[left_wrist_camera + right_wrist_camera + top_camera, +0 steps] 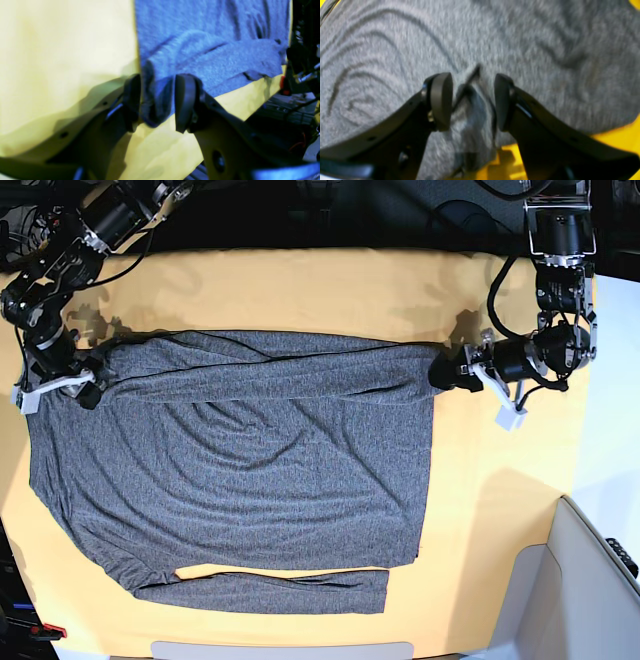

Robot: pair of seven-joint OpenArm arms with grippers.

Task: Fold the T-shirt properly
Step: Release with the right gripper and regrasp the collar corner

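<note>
Both black two-finger grippers stand with jaws apart, fabric lying loose below the pads, neither pinching it: left gripper at a shirt corner, right gripper over a raised crease. Wrist views alone show these gaps; the base view alone shows the whole dark heather-grey long-sleeved knit T-shirt, spread flat and rippled on the yellow-orange table cloth. One sleeve is folded across the shirt's far edge, the other lies along its near edge. Its long axis runs side to side in the base view.
</note>
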